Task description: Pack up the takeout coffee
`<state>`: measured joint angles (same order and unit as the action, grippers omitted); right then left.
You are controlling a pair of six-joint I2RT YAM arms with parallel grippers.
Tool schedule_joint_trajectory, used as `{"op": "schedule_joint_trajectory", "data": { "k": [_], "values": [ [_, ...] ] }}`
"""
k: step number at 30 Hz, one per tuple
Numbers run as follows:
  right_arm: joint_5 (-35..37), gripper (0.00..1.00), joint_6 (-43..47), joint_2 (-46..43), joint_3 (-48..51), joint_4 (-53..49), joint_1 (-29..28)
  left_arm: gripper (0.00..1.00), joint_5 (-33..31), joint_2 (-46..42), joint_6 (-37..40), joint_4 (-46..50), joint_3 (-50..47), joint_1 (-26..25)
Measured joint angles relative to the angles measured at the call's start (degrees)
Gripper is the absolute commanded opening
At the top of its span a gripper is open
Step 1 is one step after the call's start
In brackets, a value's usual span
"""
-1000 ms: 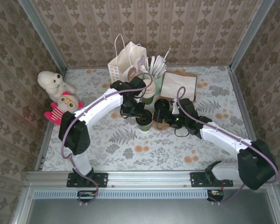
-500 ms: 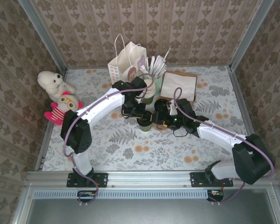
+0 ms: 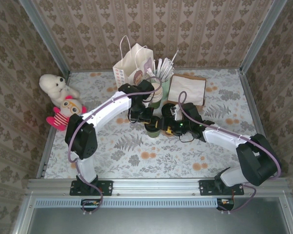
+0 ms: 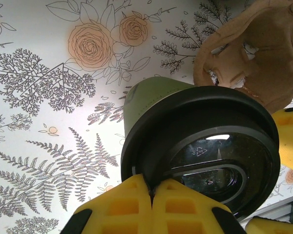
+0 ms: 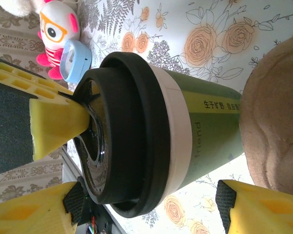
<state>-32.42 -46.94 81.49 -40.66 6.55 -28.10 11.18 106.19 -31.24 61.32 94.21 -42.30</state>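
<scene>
The takeout coffee (image 3: 153,129), a green paper cup (image 5: 210,122) with a round black lid (image 4: 205,146), stands mid-table beside a brown pulp carrier (image 4: 254,53). My left gripper (image 4: 151,187) is shut on the lid's near rim, its yellow fingers (image 4: 122,207) pressed together; in the right wrist view one fingertip (image 5: 53,124) sits in the lid's recess. My right gripper (image 5: 149,201) comes in from the right, open, with one finger (image 5: 34,212) by the lid and the other (image 5: 261,207) by the cup's base. Neither pad visibly touches the cup.
A white paper bag (image 3: 132,66) stands at the back with a stack of cream cups (image 3: 156,95), a green straw holder (image 3: 164,73) and napkins on a brown tray (image 3: 187,88) to its right. Two plush toys (image 3: 58,97) lie at the left edge.
My right gripper has moved left up to the cup and its jaws have narrowed around it. The left gripper has stayed shut on the lid rim.
</scene>
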Motion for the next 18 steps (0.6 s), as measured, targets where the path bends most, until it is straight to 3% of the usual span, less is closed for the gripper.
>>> {"op": "schedule_joint_trajectory", "data": {
  "k": [15,18],
  "values": [
    [-4.5,0.76,-1.6,4.9,-0.8,4.9,0.5,0.00,-0.5,1.1,0.0,1.4,1.5,-0.4],
    [-4.1,0.71,-0.6,3.9,-0.8,3.1,1.2,0.00,-1.1,1.3,0.0,1.7,1.9,-0.6]
  ]
}}
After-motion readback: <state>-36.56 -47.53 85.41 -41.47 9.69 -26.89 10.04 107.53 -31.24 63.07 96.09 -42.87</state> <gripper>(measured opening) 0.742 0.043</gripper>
